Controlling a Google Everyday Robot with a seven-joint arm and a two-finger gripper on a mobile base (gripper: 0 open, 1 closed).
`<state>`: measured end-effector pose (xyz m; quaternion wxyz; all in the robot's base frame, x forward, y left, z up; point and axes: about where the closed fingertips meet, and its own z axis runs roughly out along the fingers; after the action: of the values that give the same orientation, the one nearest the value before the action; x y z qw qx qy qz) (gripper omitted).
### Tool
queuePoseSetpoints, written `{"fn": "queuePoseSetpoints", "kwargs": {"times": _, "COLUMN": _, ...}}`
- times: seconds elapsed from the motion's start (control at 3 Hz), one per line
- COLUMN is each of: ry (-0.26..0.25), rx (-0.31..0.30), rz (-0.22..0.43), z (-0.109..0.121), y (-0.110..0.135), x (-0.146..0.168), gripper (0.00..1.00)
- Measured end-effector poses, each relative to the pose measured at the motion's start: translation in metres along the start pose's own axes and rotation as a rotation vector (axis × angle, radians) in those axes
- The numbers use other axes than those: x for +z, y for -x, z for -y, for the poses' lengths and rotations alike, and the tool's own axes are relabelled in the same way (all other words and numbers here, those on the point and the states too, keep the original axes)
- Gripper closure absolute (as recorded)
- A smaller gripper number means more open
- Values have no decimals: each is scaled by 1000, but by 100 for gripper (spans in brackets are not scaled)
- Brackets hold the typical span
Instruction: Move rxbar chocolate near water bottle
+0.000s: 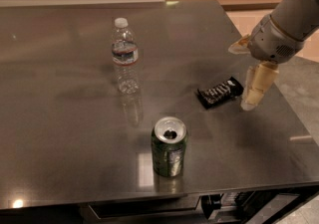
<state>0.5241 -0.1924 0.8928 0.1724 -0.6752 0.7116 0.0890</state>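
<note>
The chocolate bar (220, 92) is seen lying flat on the dark table (60, 133), toward the right side. Its black wrapper with white lettering is turned up, and its long axis is tilted so that the right end points toward 2 o'clock. The gripper (241, 76) is found just beside that right end, at about 3 o'clock from the bar. One pale finger (258, 86) is pointed down, with its tip well above the tabletop just beyond the wrapper's crimped edge. The other finger (239, 46) is held out higher, toward 1 o'clock of the bar. The fingers are thus spread wide and nothing is pinched between them. Whether the lower finger touches the bar cannot be told. The grey arm (294, 14) is seen reaching in from the upper right corner.

The water bottle (124, 56) is stood upright well apart from the bar, at about 10 o'clock from it, with its white cap on. The bottle is clear, and what is held in it cannot be made out. A green soda can (169, 147) is stood upright near the front edge, at about 7 o'clock from the bar and 5 o'clock from the bottle. Its top is opened and only a dark hole is shown, so its contents cannot be judged.
</note>
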Motion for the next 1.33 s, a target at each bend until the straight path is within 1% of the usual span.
{"fn": "queuePoseSetpoints", "kwargs": {"times": 0.33, "ry": 24, "rx": 2, "rz": 10, "z": 2, "y": -6, "x": 18, "gripper": 0}}
{"fn": "queuePoseSetpoints", "kwargs": {"times": 0.67, "ry": 37, "rx": -3, "rz": 17, "z": 3, "y": -8, "x": 31, "gripper": 0}}
{"fn": "queuePoseSetpoints", "kwargs": {"times": 1.33, "ry": 52, "rx": -25, "rz": 16, "z": 11, "y": -8, "x": 53, "gripper": 0}}
